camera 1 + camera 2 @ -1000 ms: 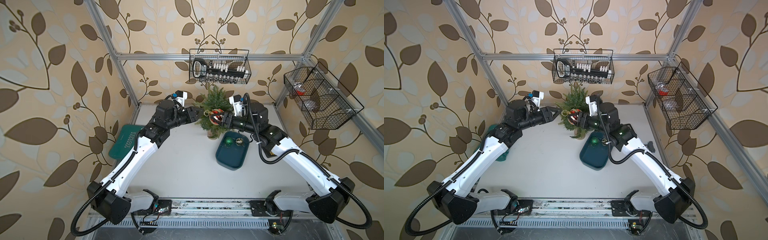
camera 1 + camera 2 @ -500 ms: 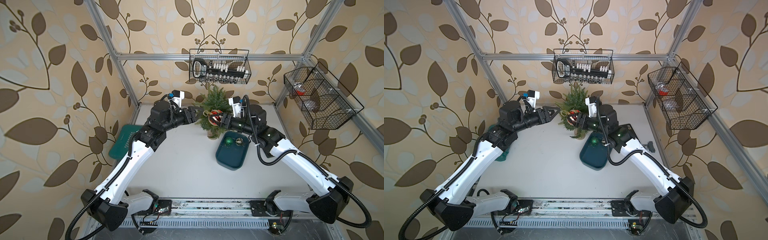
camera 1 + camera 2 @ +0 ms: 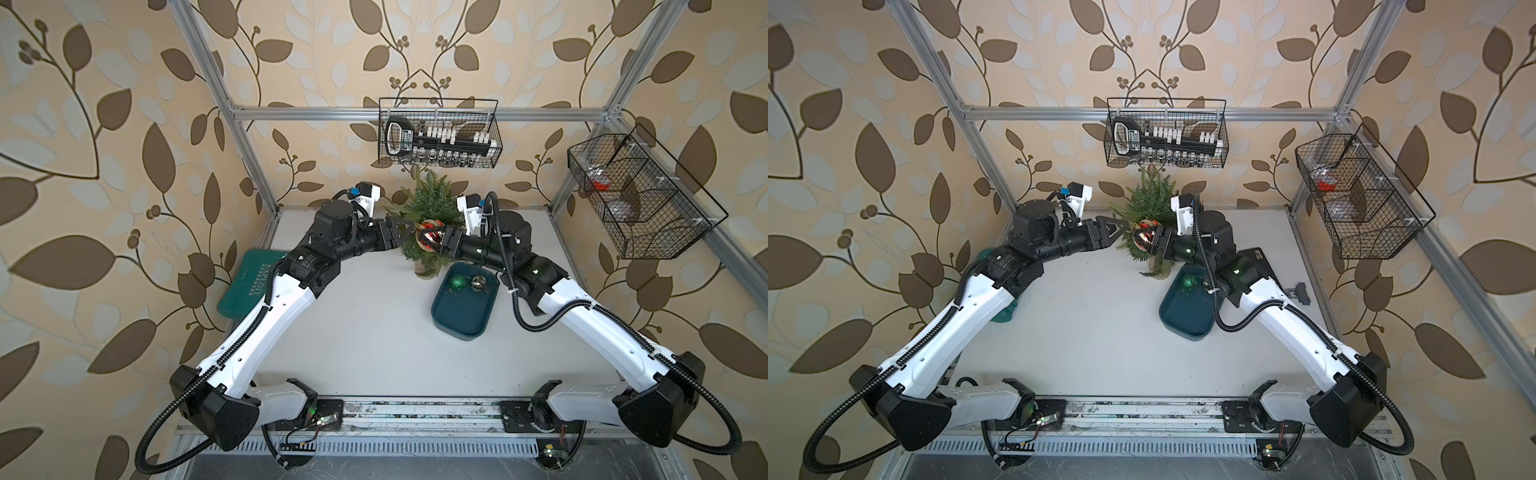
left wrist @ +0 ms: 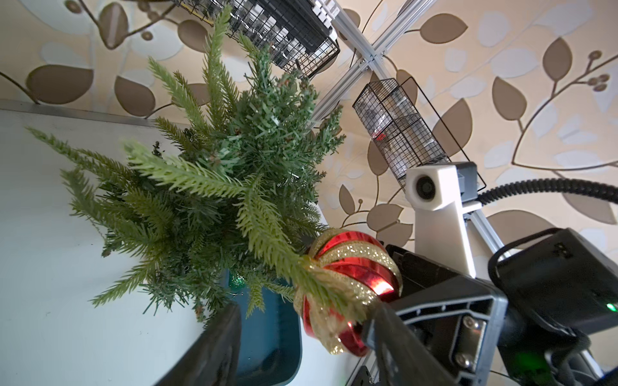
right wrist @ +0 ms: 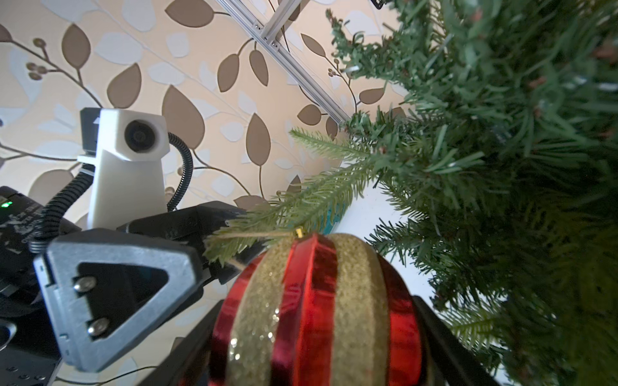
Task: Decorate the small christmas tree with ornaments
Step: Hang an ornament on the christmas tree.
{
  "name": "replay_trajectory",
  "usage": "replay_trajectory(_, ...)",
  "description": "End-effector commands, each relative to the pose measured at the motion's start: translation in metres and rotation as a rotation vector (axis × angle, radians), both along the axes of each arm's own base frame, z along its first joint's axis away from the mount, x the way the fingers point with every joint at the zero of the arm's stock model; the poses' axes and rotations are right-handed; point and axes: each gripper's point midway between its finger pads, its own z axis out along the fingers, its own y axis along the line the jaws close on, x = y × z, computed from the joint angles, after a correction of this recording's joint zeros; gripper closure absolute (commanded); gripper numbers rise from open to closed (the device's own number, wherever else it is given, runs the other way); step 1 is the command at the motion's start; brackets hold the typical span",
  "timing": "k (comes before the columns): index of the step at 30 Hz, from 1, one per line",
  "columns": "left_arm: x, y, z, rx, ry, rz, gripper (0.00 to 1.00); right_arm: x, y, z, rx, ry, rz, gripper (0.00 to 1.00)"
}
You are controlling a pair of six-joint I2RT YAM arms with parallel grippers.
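Against the tree (image 3: 432, 199), striped ball (image 3: 430, 240)

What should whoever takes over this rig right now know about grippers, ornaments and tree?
Right gripper: shut on the red-and-gold ball, held at a branch of the small christmas tree.
Left gripper: open, gripping nothing, at that branch's tip.
Green ball and gold ball: in the teal tray beside the tree.
Done: no ornament hangs free yet; the ball's string lies along the branch, hooked or not I cannot tell.
Left: seat and release this ball, then hang the other two.
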Motion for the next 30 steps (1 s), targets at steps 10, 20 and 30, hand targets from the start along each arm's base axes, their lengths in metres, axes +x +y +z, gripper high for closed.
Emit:
replay_trajectory(10, 0.003, -0.001, 0.028, -0.002, -0.097, 0.004, 0.67, -0.007, -0.001, 0.004, 0.034, -0.027, 0.003, 0.31)
replay_trajectory(20, 0.005, -0.004, 0.032, -0.001, -0.106, -0.005, 0.76, -0.013, 0.002, 0.004, 0.044, -0.033, 0.035, 0.20)
replay_trajectory(30, 0.004, -0.004, 0.035, -0.002, -0.111, -0.007, 0.80, -0.020, -0.003, 0.003, 0.048, -0.049, 0.035, 0.15)
